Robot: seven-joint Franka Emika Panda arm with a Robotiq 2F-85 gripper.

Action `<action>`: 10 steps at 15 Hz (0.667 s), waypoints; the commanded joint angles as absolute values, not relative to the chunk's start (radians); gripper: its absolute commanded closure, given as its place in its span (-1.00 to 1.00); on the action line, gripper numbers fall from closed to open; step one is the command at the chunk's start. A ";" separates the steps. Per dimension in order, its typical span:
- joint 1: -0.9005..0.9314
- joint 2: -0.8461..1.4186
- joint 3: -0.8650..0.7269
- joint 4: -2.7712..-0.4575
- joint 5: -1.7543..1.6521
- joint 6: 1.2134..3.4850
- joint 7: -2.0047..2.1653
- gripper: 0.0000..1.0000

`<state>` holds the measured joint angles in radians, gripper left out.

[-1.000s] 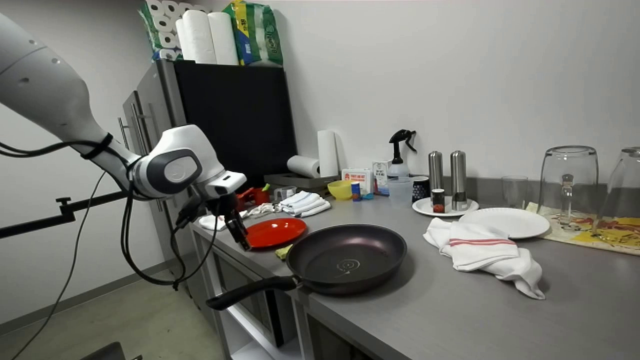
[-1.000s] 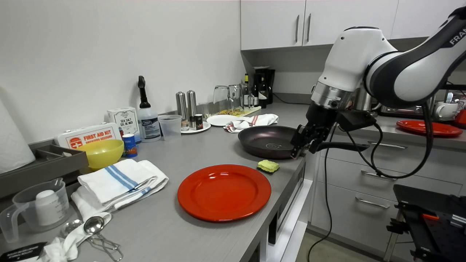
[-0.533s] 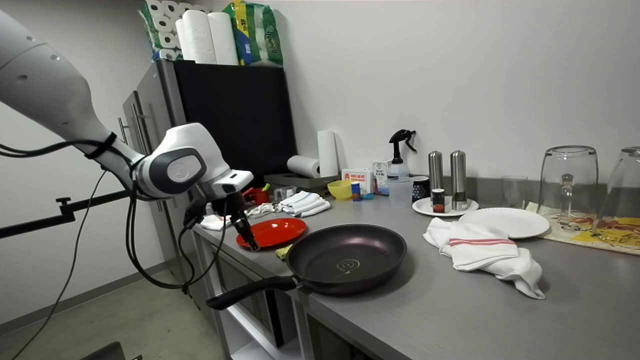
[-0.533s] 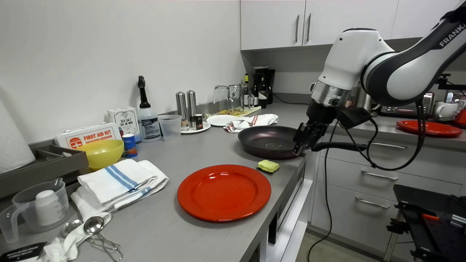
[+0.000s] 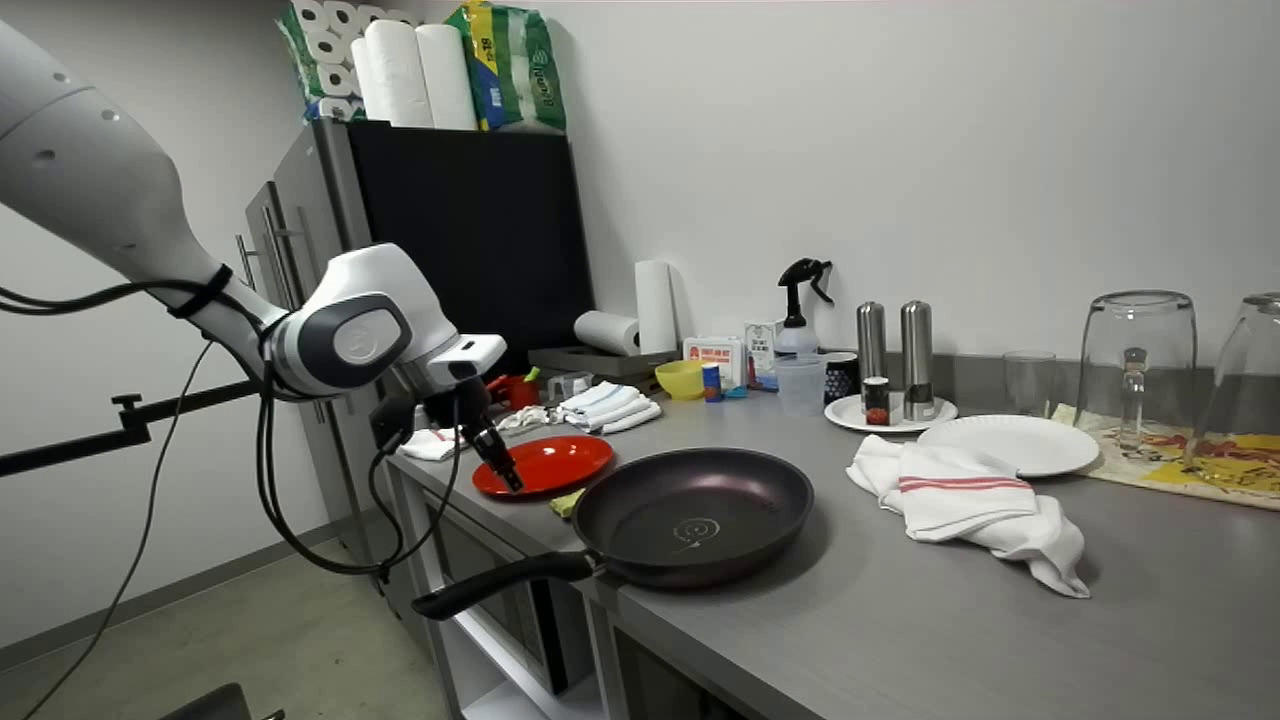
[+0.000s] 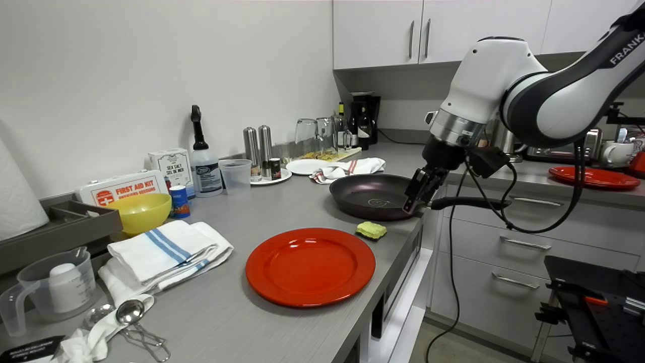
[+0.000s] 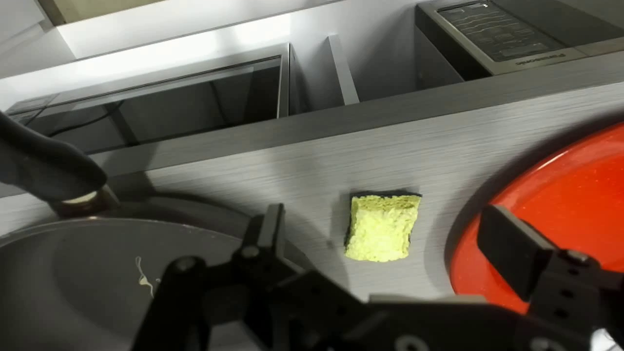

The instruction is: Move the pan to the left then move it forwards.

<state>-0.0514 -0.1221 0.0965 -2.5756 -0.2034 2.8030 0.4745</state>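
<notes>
My tool [image 7: 384, 219] is spread wide, its fingers [image 7: 514, 253] well apart, and in the wrist view a yellow sponge [image 7: 382, 228] shows between them, lying on the bench [image 7: 292, 163]. I see the arm [image 6: 504, 85] reach in from the upper right of an exterior view, wrist bent, the tool slanting down and left across the rim of the frying pan [image 5: 695, 515]; whether they touch I can't tell.

The pan sits on the bench just below center in an exterior view, its black handle [image 5: 505, 583] jutting lower left past the front edge [image 7: 317, 126]. Open gray surface spreads from the pan to the lower right, bounded above by a red-striped towel [image 5: 975, 500]. The red plate [image 6: 310, 267] lies near the same edge, just beyond the sponge.

At the lower left of an exterior view, a clear measuring jug [image 6: 40, 297] holds a white cup [image 6: 65, 290]. Right of center in an exterior view, a white plate [image 5: 845, 412] carries two steel mills [image 5: 916, 350] and a small jar [image 5: 877, 400].
</notes>
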 commanded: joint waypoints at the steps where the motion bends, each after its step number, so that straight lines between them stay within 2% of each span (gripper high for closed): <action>1: -0.040 -0.129 0.095 -2.585 -0.193 2.832 0.437 -1.00; 10: -0.015 -0.133 0.074 -2.587 -0.080 2.809 0.320 -1.00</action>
<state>-0.0380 -0.1222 0.0928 -2.5808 -0.1473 2.8154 0.3857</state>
